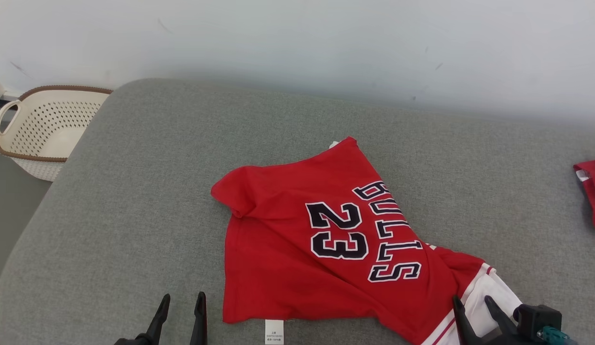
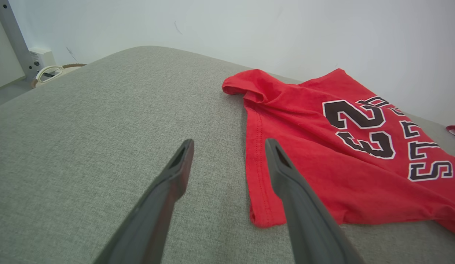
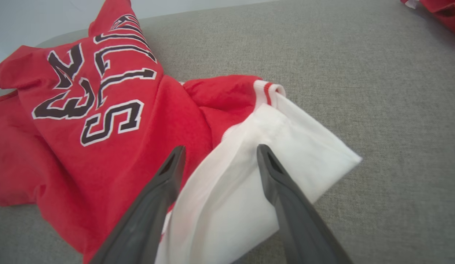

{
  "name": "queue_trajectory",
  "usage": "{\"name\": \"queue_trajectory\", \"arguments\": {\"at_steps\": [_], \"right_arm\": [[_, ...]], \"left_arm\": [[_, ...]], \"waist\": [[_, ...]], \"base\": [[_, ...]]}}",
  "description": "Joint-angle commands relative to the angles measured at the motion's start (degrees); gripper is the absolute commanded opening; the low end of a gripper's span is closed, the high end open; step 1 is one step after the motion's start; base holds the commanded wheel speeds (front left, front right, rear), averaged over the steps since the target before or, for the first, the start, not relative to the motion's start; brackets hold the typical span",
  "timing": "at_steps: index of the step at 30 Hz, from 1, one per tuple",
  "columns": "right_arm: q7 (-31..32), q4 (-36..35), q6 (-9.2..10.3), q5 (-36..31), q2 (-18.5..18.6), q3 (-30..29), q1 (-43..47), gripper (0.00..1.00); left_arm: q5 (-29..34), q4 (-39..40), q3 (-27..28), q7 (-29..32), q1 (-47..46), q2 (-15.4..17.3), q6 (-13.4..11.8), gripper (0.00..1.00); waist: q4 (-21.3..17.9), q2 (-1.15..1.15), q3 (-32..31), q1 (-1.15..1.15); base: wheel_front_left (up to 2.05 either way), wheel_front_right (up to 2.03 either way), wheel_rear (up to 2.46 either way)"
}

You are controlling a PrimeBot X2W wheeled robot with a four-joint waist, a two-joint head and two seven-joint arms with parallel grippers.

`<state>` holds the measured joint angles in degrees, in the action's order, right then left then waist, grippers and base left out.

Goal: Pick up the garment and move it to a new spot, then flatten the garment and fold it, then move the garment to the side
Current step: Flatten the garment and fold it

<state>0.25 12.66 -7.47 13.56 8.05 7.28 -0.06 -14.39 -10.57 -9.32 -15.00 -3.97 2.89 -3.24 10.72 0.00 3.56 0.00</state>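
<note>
Left gripper [image 1: 182, 304] and right gripper [image 1: 472, 306] gaped open; floppy jersey [image 1: 278, 268] at cushion's [image 1: 134, 191] near edge, I'd pinch hem corner [image 2: 254, 220] and white sleeve [image 3: 286, 154].

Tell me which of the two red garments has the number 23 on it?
The red shirt in the middle; the other red garment sits at the right edge, showing no number.
</note>
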Motion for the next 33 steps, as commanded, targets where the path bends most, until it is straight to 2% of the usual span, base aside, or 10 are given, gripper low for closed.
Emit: {"name": "queue_trajectory", "arguments": {"at_steps": [1, 3, 5, 6, 25, 26, 27, 28, 29, 33], "right_arm": [[0.73, -0.02, -0.05, -1.24, -0.11, -0.71, 0.96, 1.0], [1.81, 0.2, -0.05, -2.79, -0.7, -1.39, 1.28, 1.0], [1.91, 0.02, -0.05, -3.89, -1.01, -2.3, 1.23, 0.13], [1.91, 0.06, -0.05, -4.21, -1.37, -2.62, 1.21, 0.0], [-8.86, -8.17, -0.05, 12.85, -3.84, -3.89, 10.27, 0.0], [-8.57, -8.22, -0.05, 13.16, -3.89, -3.9, 11.07, 0.04], [-8.52, -8.2, -0.04, 13.53, -3.98, -4.38, 11.83, 0.32], [-8.16, -7.95, -0.05, 13.36, -4.06, -4.66, 12.62, 0.83], [-8.53, -8.07, -0.05, 12.68, -4.12, -4.96, 12.88, 1.0], [-10.3, -9.67, -0.05, 9.38, -3.19, -5.98, 11.91, 1.0]], "left_arm": [[-0.18, 0.1, 0.22, -0.27, -0.12, 0.03, -0.25, 1.0], [-0.23, 0.16, 0.16, -0.27, -0.12, 0.02, -0.28, 1.0], [-0.26, 0.09, 0.08, -0.27, -0.11, 0.03, -0.24, 1.0], [-0.25, 0.02, 0.05, -0.27, -0.13, 0.03, -0.22, 1.0], [0.3, -0.04, 0.53, -0.26, -0.86, 0.02, 0.51, 1.0], [0.3, -0.03, 0.6, -0.27, -0.91, 0.02, 0.47, 1.0], [0.34, -0.09, 0.51, -0.26, -0.9, 0.02, 0.44, 1.0], [0.37, -0.11, 0.59, -0.27, -0.88, 0.03, 0.35, 1.0], [0.37, -0.14, 0.6, -0.26, -1.0, 0.03, 0.37, 1.0], [0.51, -0.36, 0.58, -0.27, -1.29, 0.02, 0.52, 1.0]], "waist": [[-0.07, 0.0, -0.03, 0.0], [-0.19, 0.0, -0.11, 0.0], [-0.29, 0.0, -0.18, 0.0], [-0.33, 0.0, -0.21, 0.0], [-5.88, 0.0, 1.65, 0.0], [-6.38, 0.0, 1.84, 0.0], [-6.76, 0.0, 1.94, 0.0], [-7.2, 0.0, 2.03, 0.0], [-7.53, 0.0, 2.09, 0.0], [-8.28, 0.0, 2.07, 0.0]], "base": [[0.0, 0.0, 0.0], [0.0, 0.0, 0.0], [0.0, 0.0, 0.0], [0.0, 0.0, 0.0], [0.0, 0.0, 0.0], [0.0, 0.0, 0.0], [0.0, 0.0, 0.0], [0.0, 0.0, 0.0], [0.0, 0.0, 0.0], [0.0, 0.0, 0.0]]}}
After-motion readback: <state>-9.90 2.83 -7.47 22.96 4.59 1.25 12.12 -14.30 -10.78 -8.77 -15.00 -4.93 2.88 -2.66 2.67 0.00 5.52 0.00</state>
